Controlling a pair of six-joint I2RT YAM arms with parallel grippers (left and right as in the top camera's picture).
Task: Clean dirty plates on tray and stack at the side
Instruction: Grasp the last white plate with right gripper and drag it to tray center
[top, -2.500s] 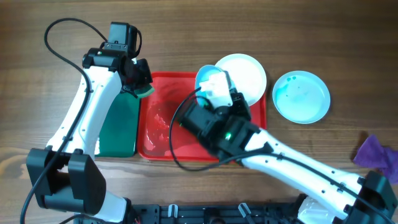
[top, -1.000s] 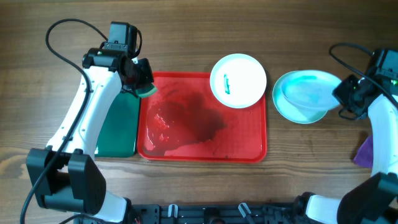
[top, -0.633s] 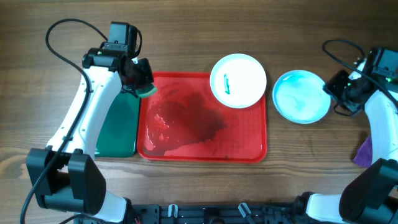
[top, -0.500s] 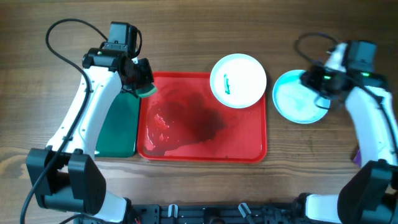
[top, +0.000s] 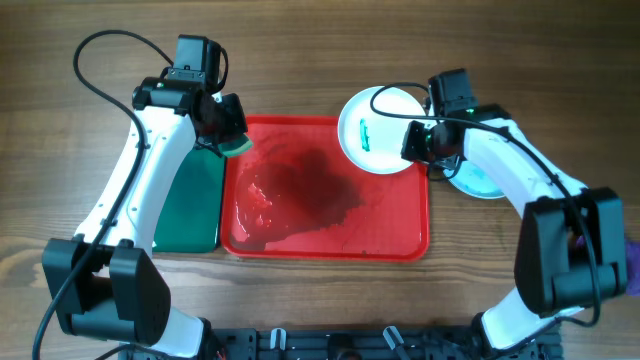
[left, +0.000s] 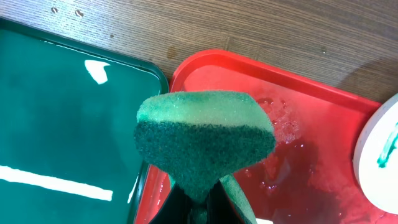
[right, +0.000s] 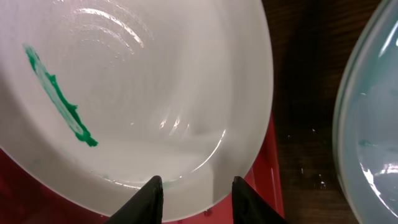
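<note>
At the tray's (top: 330, 240) one o'clock corner sits a green-smeared plate (top: 385, 125), overlapping the rim. The right claw (right: 198, 186) is partly open at its three o'clock edge; whether it touches is unclear. Its arm (top: 520, 175) hides most of the stack (top: 478, 183). At eleven o'clock the left claw (left: 199, 208) clamps a sponge (left: 205, 140) that largely buries its fingers.

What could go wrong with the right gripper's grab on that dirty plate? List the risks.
The plate overhangs the red tray's rim, so an edge pinch by the open right gripper may tip it.
It looks wet and could slip.
The side stack lies close, so the arm may bump it.
</note>
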